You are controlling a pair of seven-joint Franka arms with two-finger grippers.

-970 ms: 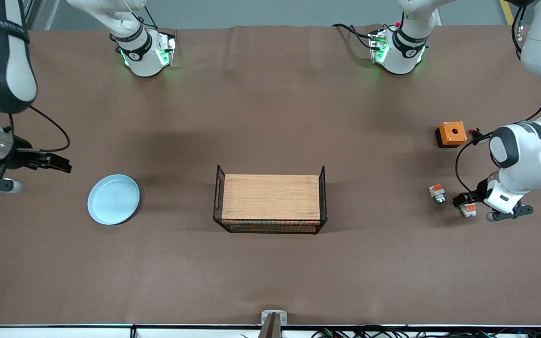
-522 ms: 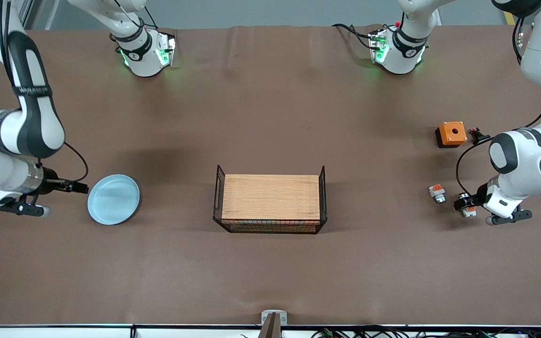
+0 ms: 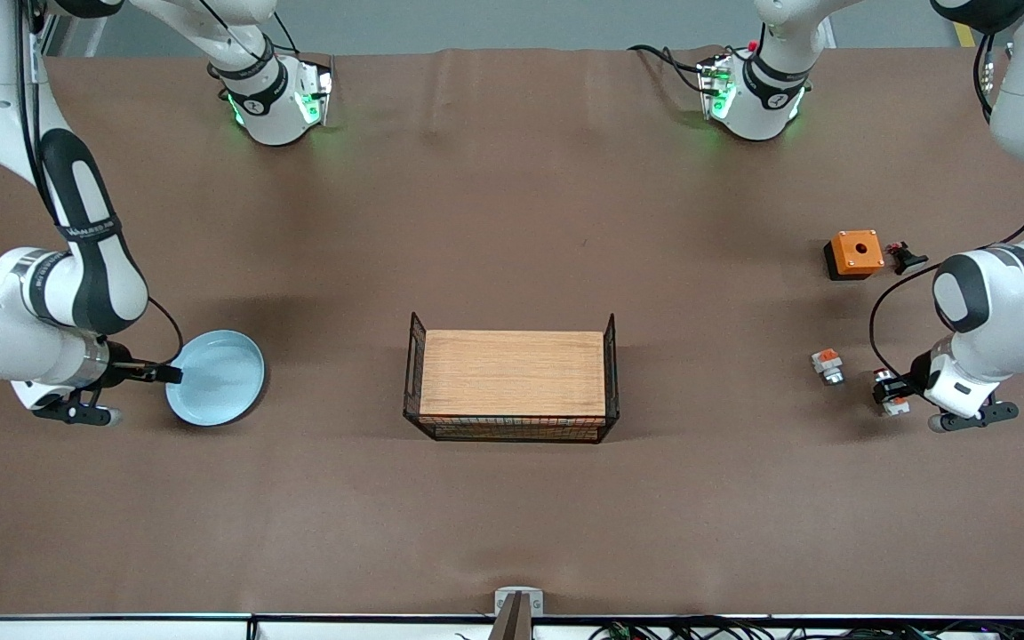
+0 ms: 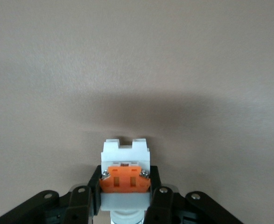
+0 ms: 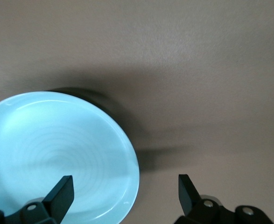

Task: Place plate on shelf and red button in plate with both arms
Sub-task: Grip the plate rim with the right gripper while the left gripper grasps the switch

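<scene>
The pale blue plate (image 3: 215,377) lies on the table toward the right arm's end. My right gripper (image 3: 170,375) is low at its rim and open. In the right wrist view one finger is over the plate (image 5: 57,149) and the other over bare table, so the right gripper (image 5: 123,182) straddles the rim. Toward the left arm's end, my left gripper (image 3: 889,392) is down at the table, shut on the red button (image 3: 896,406). The left wrist view shows the red button (image 4: 125,156), white with an orange block, clamped between the fingers of the left gripper (image 4: 125,179).
A wooden tray (image 3: 512,373) with black wire ends stands mid-table. A stubby white-and-orange piece (image 3: 827,365) lies beside the left gripper. Farther from the front camera sit an orange box (image 3: 854,252) with a round hole and a small black part (image 3: 904,258).
The right arm swung down and in toward the plate, bringing its open fingers astride the rim. The left gripper closed on the red button.
</scene>
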